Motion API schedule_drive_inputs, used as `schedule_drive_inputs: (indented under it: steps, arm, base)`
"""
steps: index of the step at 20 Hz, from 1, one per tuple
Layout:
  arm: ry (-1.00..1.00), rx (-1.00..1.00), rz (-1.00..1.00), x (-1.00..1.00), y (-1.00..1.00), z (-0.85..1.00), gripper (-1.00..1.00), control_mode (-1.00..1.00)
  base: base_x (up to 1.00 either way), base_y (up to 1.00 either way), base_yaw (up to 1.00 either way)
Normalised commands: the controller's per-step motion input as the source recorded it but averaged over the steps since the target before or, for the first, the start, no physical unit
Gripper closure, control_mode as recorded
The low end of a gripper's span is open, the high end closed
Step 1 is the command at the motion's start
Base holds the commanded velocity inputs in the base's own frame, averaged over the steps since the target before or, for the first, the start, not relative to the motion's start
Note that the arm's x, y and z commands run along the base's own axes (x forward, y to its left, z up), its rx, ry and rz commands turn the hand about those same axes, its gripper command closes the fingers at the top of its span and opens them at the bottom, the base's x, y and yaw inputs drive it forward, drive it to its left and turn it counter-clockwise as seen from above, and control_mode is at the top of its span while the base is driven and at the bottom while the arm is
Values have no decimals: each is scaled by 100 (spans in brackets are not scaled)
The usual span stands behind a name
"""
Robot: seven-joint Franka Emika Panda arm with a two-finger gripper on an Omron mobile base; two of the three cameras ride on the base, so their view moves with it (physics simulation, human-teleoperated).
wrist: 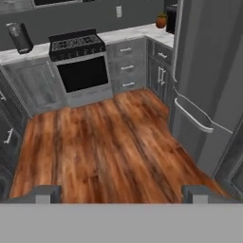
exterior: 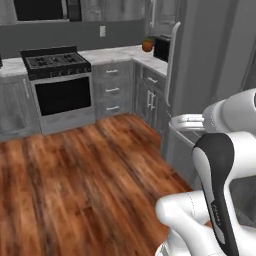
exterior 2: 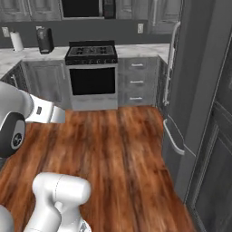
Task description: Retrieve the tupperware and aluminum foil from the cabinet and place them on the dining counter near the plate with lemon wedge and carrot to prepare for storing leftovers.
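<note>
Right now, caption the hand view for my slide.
Open gripper hovers over wood floor, facing stove and fridge.

Stove stands against the far wall, centre of the worktop run. Drawer stack just to its right; cabinet door to its left. Paper towel roll and a canister sit on the worktop left of the stove. Fridge stands at right, before the corner. Small pot on the corner worktop behind it. Wood floor spreads in front.
</note>
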Motion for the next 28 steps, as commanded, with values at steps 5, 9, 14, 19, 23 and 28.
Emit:
schedule_drive_inputs:
  steps: [5, 9, 14, 19, 23, 28]
  arm:
    - [0, 0, 0, 0, 0, 0, -100, 100]
    - [0, 0, 0, 0, 0, 0, -100, 100]
    - [0, 0, 0, 0, 0, 0, -100, 100]
    - [0, 0, 0, 0, 0, 0, -100, 100]
    - [0, 0, 0, 0, 0, 0, -100, 100]
    - [0, 0, 0, 0, 0, 0, -100, 100]
  base:
    - [100, 1, -25]
    - [100, 16, -36]
    - [100, 27, -37]
    - [100, 36, -38]
    - [100, 42, -37]
    - [97, 50, -34]
